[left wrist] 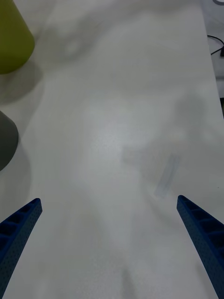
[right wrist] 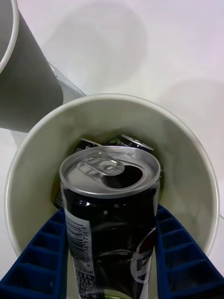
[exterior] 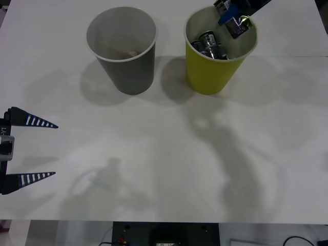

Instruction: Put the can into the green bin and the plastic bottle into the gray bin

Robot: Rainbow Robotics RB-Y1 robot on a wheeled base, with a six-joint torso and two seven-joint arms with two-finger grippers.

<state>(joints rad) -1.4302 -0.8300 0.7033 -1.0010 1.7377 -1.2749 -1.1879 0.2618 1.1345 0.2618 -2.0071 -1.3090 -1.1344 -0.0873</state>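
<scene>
My right gripper [exterior: 234, 21] is opening to let go of the can [exterior: 239, 25], a black can with a silver top, tilted over the mouth of the green bin [exterior: 210, 77]. In the right wrist view the can [right wrist: 109, 170] sits between the blue fingers [right wrist: 44, 252] of my right gripper [right wrist: 111, 219], just above the green bin's white inside [right wrist: 186, 154]. Other cans [right wrist: 133, 141] lie at the bottom. The gray bin [exterior: 125, 72] stands left of the green one. The plastic bottle is out of view. My left gripper [exterior: 55, 149] waits open at the table's left edge.
Something pale and reddish [exterior: 129, 53] lies at the gray bin's bottom; I cannot tell what it is. The left wrist view shows my open left gripper [left wrist: 109, 205] over bare white table, with the green bin [left wrist: 11, 42] and the gray bin [left wrist: 5, 140] off to one side.
</scene>
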